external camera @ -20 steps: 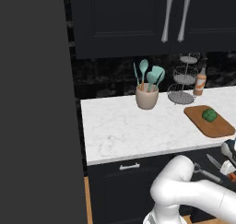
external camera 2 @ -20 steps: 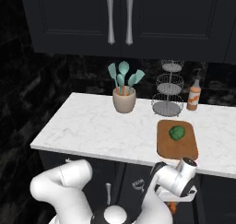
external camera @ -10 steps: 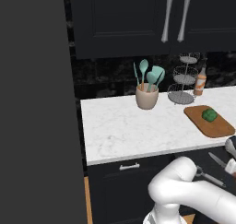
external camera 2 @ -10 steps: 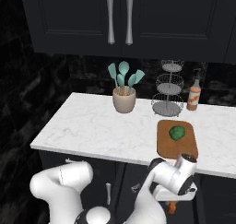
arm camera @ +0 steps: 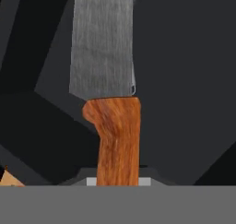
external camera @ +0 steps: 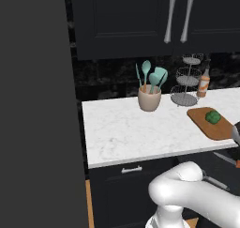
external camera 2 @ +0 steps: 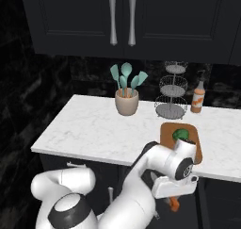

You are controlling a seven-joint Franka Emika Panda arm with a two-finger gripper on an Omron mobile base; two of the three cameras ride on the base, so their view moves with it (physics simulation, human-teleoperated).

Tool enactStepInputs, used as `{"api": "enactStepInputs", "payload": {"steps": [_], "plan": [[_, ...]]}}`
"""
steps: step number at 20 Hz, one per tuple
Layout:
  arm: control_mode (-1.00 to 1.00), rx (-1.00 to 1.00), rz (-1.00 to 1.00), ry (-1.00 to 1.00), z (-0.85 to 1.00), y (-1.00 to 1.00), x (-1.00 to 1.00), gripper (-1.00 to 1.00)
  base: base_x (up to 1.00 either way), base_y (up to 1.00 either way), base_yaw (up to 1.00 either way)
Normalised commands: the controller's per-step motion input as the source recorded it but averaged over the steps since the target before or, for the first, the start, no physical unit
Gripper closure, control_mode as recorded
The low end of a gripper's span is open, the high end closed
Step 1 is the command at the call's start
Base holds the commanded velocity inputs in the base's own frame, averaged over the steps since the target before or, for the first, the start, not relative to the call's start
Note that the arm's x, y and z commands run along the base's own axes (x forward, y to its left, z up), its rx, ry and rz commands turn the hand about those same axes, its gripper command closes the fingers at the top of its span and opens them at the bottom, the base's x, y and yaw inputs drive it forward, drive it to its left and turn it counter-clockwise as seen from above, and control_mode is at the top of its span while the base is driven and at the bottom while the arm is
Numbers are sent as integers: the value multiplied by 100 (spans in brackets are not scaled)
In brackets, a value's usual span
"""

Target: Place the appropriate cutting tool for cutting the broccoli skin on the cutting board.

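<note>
Orange wooden handle and grey steel blade of the knife [arm camera: 112, 103] rising straight out of the tool [arm camera: 118, 180] in the hand view, handle seated low between the fingers, blade pointing away; tool clenched on the handle. Sitting below the counter [external camera: 140, 128] edge, in front of the dark cabinet fronts; a bit of orange handle [external camera 2: 174, 204] peeking under the wrist in the right base view, a sliver of blade [external camera: 235, 134] showing at the right margin of the left base view. Brown cutting board [external camera 2: 165, 132] lying near the counter's front edge, broccoli [external camera: 213, 117] resting on it. Beyond, wire tiered rack [external camera 2: 171, 96], sauce bottle [external camera 2: 198, 95], crock of teal utensils [external camera: 150, 87] against the backsplash.

Progress, judged: pick-up done, correct blade chosen. Remaining: lifting above counter height, carrying over the board, setting down beside the broccoli, releasing.
</note>
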Motion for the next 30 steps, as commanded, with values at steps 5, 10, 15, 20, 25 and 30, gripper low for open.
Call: {"api": "enactStepInputs", "payload": {"steps": [5,10,15,20,25,30], "plan": [[-100,0,24,1,100,0,-54,100,0,0,0],[-100,0,20,-7,77,-10,-7,100,0,0,0],[-100,1,4,-14,34,-26,57,100,0,0,0],[-100,3,0,-11,7,-22,82,100,0,0,0],[-100,3,0,-1,0,-18,89,100,0,0,0],[-100,2,0,0,0,-25,88,100,0,0,0]]}}
